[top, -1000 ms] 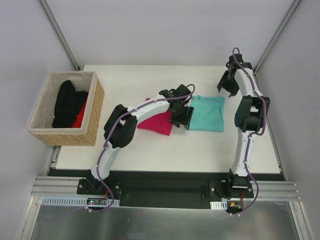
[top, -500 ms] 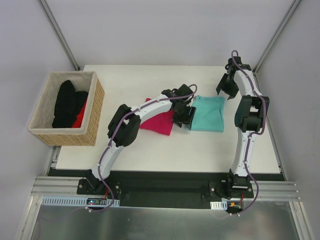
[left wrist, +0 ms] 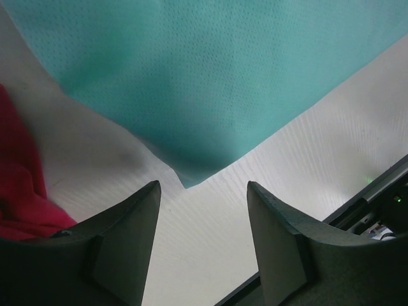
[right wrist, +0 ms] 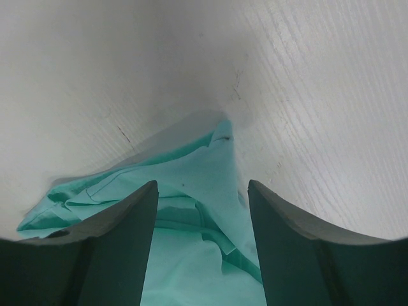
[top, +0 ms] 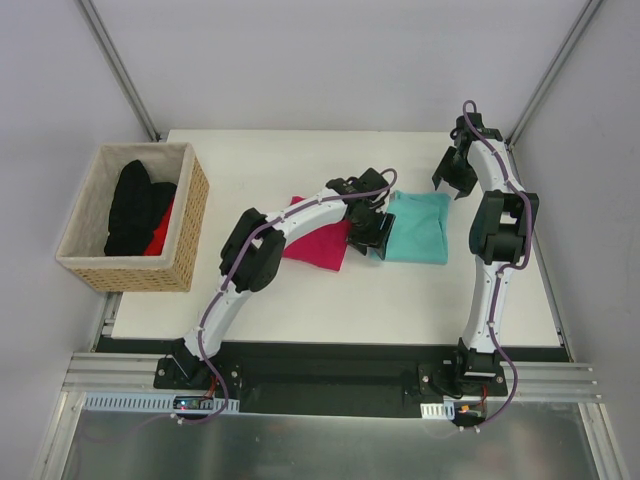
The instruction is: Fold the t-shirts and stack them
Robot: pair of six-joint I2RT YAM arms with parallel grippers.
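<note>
1. teal t-shirt (top: 418, 230) lies folded into a flat rectangle on the table (top: 400, 295), right of centre. pink t-shirt (top: 312, 246) lies folded just beside it on the left. the left wrist view shows a narrow strip of bare table between them. not stacked yet.
2. left gripper (top: 368, 233) hangs low over that strip, at the teal shirt's left side. fingers (left wrist: 121, 252) are spread with nothing between them. a corner of the teal cloth points into the gap just ahead. reads as lining up to take that corner, so one shirt can go onto the other.
3. right gripper (top: 455, 172) sits at the teal shirt's far right corner, aimed down at it. its fingers are also spread and empty. its own view shows a rumpled far edge with several layers and a hem.
4. likely reason for the diagonal placing: two opposite corners let the folded pack be lifted without it opening up.
5. stage, by my reading: both shirts look folded, and stacking is what remains.
6. risk: a pinch that catches only the top layer would peel the fold open.
7. wicker basket (top: 195, 215) at the table's left edge holds a black garment (top: 130, 205) and some red cloth (top: 160, 238). it is well apart from the work.
</note>
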